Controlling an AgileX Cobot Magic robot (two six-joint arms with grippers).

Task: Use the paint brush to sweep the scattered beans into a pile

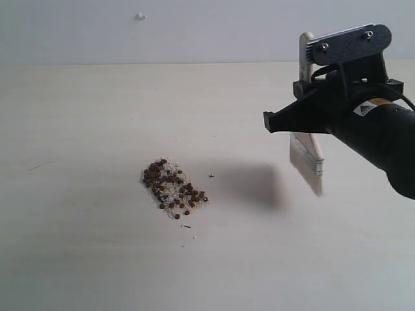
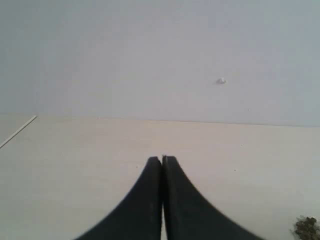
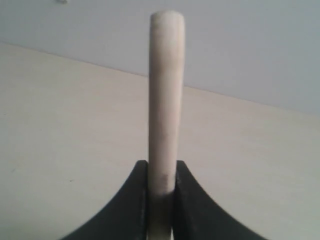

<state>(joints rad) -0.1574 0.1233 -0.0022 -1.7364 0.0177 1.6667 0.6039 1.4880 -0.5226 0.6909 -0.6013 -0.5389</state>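
Observation:
The beans (image 1: 172, 188) lie in a loose oblong patch, dark brown rounds mixed with white grains, left of the table's middle. The paint brush (image 1: 306, 157) hangs upright to their right, bristles down and slightly blurred, lifted off the table and well apart from the beans. My right gripper (image 1: 310, 120) is shut on its pale handle (image 3: 166, 100), which stands between the jaws of the right gripper (image 3: 161, 165). My left gripper (image 2: 162, 159) is shut with nothing in it and does not show in the exterior view. An edge of the beans (image 2: 306, 227) shows in the left wrist view.
The pale wooden table (image 1: 97, 129) meets a grey wall at the back. The wall has a small white blob (image 1: 141, 15), the same white blob (image 2: 220, 80) seen by the left wrist. A tiny dark cross mark (image 1: 211, 175) sits just right of the beans.

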